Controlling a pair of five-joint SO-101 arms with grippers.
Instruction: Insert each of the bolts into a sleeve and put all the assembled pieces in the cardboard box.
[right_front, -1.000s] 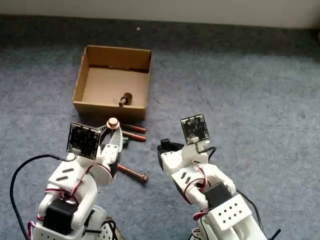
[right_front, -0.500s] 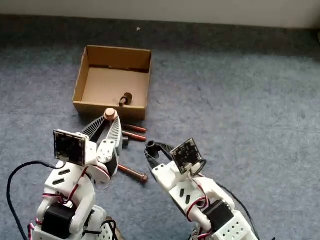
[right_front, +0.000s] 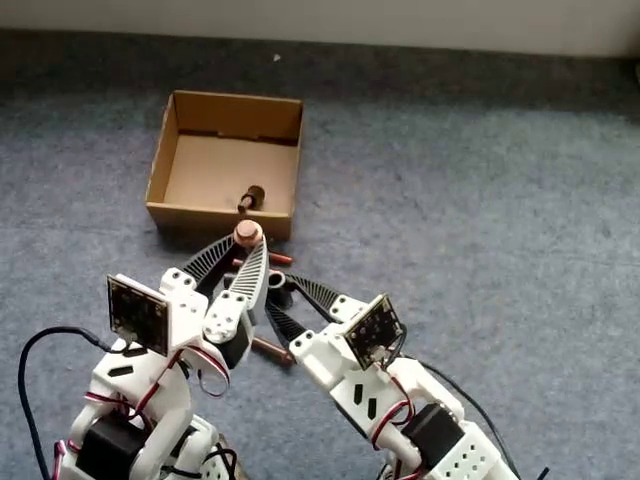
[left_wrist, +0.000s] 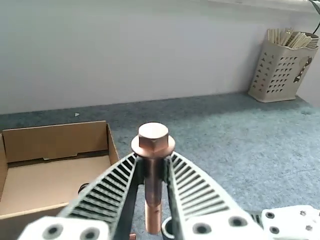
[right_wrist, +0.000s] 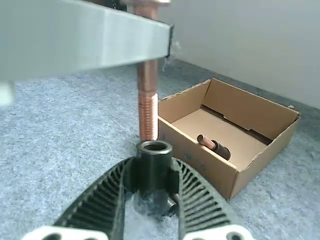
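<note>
Gripping a bolt (left_wrist: 153, 142) upright, the left claw (left_wrist: 152, 162) holds it just above the sleeve (right_wrist: 153, 152) the right claw (right_wrist: 153, 169) clamps.

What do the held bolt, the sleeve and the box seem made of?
The bolt looks like copper-coloured metal, smooth with a dull sheen and cut threads; plating or solid, unclear. The sleeve is black and matte, metal or plastic, can't tell. The box is plain brown cardboard, matte, with a folded inner flap.
</note>
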